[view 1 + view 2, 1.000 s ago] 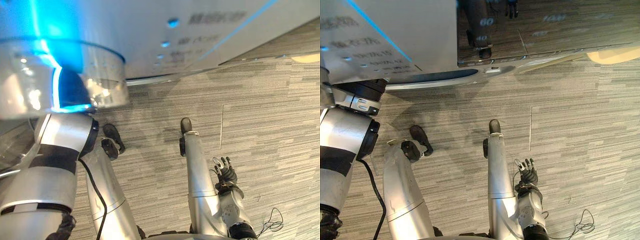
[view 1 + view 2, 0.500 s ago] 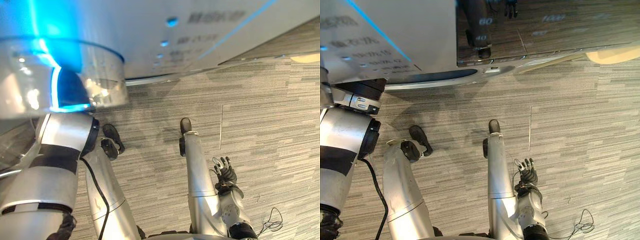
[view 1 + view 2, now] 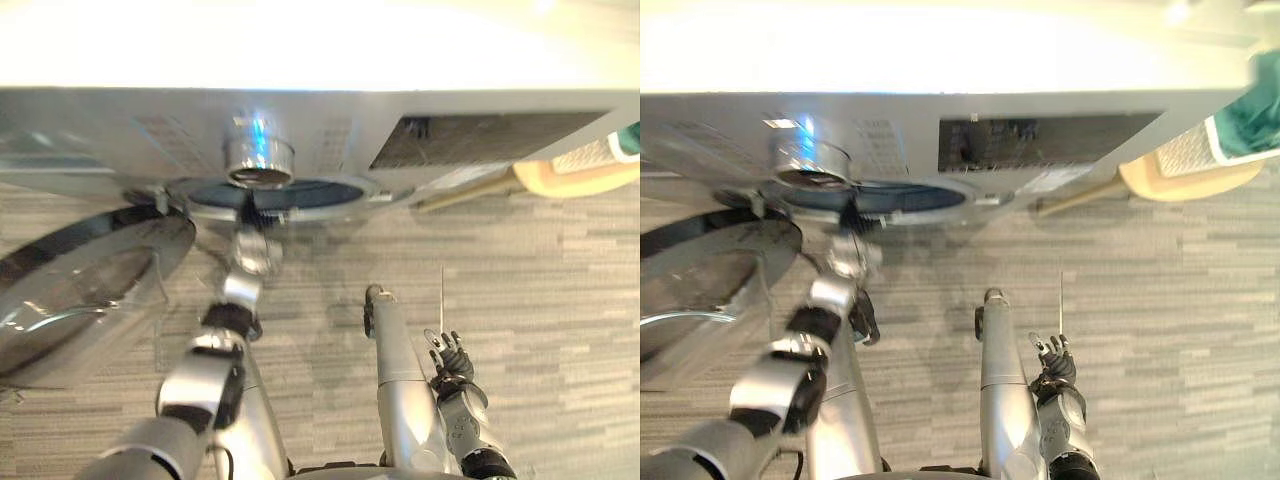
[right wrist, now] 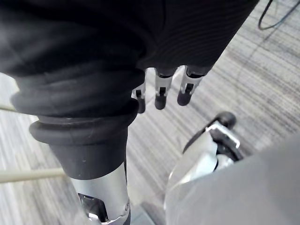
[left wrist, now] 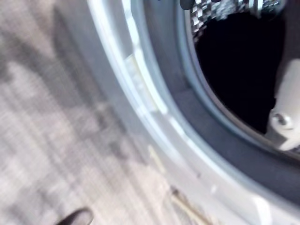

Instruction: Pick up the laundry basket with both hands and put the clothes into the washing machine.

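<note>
left hand [image 3: 254, 212] is hovering at the washing machine [image 3: 330, 130] mouth, upper centre, grip i cannot tell; right hand [image 3: 450, 352] is hanging lower right, fingers loose, empty.

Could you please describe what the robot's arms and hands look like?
Both arms are silver-grey tubes with black bands at the joints. The right hand has a black ribbed cover over its back and wrist, and silver fingers with dark tips. The left hand looks dark, its detail unclear.
</note>
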{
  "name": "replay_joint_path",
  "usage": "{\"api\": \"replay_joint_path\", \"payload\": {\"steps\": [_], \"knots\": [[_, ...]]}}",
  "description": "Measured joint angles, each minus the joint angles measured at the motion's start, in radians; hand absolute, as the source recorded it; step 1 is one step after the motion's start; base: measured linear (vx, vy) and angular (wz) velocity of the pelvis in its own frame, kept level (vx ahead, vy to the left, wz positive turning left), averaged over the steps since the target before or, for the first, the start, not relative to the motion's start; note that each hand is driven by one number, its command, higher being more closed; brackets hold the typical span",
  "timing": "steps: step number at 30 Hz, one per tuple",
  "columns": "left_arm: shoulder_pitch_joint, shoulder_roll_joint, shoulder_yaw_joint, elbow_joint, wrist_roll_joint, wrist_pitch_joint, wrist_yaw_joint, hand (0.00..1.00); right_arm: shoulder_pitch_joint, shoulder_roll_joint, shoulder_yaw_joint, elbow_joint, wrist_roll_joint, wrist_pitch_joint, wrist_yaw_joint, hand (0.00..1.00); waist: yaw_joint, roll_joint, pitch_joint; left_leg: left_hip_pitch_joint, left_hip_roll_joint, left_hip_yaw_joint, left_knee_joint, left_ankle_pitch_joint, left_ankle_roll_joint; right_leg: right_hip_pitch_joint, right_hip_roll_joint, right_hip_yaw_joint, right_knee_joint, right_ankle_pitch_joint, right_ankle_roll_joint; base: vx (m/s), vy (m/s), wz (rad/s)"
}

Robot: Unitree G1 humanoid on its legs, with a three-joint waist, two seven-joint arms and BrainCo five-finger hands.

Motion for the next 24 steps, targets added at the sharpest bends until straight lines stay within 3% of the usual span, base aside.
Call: {"api": "replay_joint_path", "payload": {"steps": [4,5,8,12,14,15,17,18,19,21,22,24], "knots": [[0.295,-0.092,0.002,0.063,-0.002,-0.028,-0.059,0.0,0.021,-0.009,0.003,0.038,-0.051,0.021,-0.001,0.0,0.005,0.049,-0.066,0.336,-0.034,0.062,-0.259,0.069,-0.018,0.299,-0.037,-0.029,-0.196,0.026,-0.02,0.2,-0.076,0.17],[0.4,-0.109,0.014,0.083,-0.002,-0.044,-0.074,0.0,0.059,-0.011,0.008,0.059,-0.064,0.031,0.001,0.0,0.019,0.063,-0.136,0.441,-0.051,0.079,-0.397,0.117,-0.025,0.387,-0.05,-0.049,-0.292,0.048,-0.031,0.24,-0.093,0.18],[0.526,-0.118,0.094,0.122,-0.008,-0.066,-0.089,0.0,0.102,-0.012,0.011,0.123,-0.095,0.038,0.004,0.0,0.044,0.076,-0.225,0.622,-0.072,0.092,-0.667,0.252,-0.041,0.529,-0.066,-0.104,-0.449,0.089,-0.053,0.25,-0.097,0.33],[0.566,-0.141,0.24,0.16,-0.096,-0.1,-0.105,0.0,0.115,-0.013,-0.078,0.24,-0.125,0.044,0.024,0.0,0.05,0.086,-0.291,0.697,-0.092,0.121,-0.797,0.423,-0.005,0.709,-0.081,-0.243,-0.618,0.126,-0.075,0.09,-0.044,0.8],[0.577,-0.141,0.258,0.165,-0.123,-0.104,-0.107,0.0,0.116,-0.012,-0.087,0.245,-0.13,0.047,0.025,0.0,0.049,0.091,-0.307,0.712,-0.089,0.173,-0.795,0.44,0.01,0.767,-0.077,-0.281,-0.66,0.139,-0.08,0.03,-0.045,0.58],[0.575,-0.139,0.267,0.176,-0.131,-0.104,-0.109,0.0,0.113,-0.013,-0.09,0.249,-0.13,0.05,0.027,0.0,0.05,0.087,-0.307,0.713,-0.085,0.188,-0.785,0.436,0.009,0.789,-0.073,-0.297,-0.676,0.146,-0.084,0.0,-0.028,0.43],[0.562,-0.138,0.279,0.18,-0.133,-0.105,-0.126,0.0,0.1,-0.013,-0.097,0.274,-0.13,0.055,0.028,0.0,0.056,0.088,-0.307,0.701,-0.095,0.17,-0.67,0.355,-0.015,0.834,-0.071,-0.307,-0.706,0.161,-0.085,-0.01,0.013,0.11],[0.562,-0.141,0.277,0.182,-0.139,-0.105,-0.127,0.0,0.093,-0.01,-0.094,0.283,-0.13,0.061,0.032,0.0,0.061,0.088,-0.307,0.699,-0.125,0.122,-0.577,0.266,-0.032,0.858,-0.081,-0.297,-0.728,0.172,-0.081,-0.05,0.146,-0.29],[0.562,-0.141,0.278,0.184,-0.149,-0.106,-0.127,0.0,0.083,-0.001,-0.092,0.289,-0.131,0.064,0.04,0.0,0.061,0.089,-0.308,0.7,-0.16,0.053,-0.523,0.192,-0.022,0.865,-0.08,-0.28,-0.746,0.186,-0.074,-0.06,0.192,-0.39],[0.562,-0.145,0.277,0.196,-0.154,-0.105,-0.128,0.0,0.077,0.005,-0.067,0.29,-0.131,0.066,0.045,0.0,0.062,0.103,-0.32,0.72,-0.172,-0.018,-0.548,0.104,0.014,0.86,-0.057,-0.249,-0.777,0.211,-0.054,-0.07,0.209,-0.45],[0.559,-0.143,0.278,0.195,-0.156,-0.106,-0.128,0.0,0.074,0.009,-0.055,0.299,-0.131,0.068,0.044,0.0,0.069,0.089,-0.326,0.724,-0.189,-0.013,-0.567,0.098,0.022,0.855,-0.071,-0.229,-0.789,0.225,-0.051,-0.06,0.201,-0.48],[0.562,-0.126,0.274,0.195,-0.16,-0.107,-0.126,0.0,0.081,0.034,-0.037,0.311,-0.133,0.078,0.047,0.0,0.073,0.052,-0.35,0.746,-0.21,0.04,-0.64,0.12,0.042,0.852,-0.095,-0.201,-0.851,0.269,-0.081,-0.03,0.169,-0.44]]}}
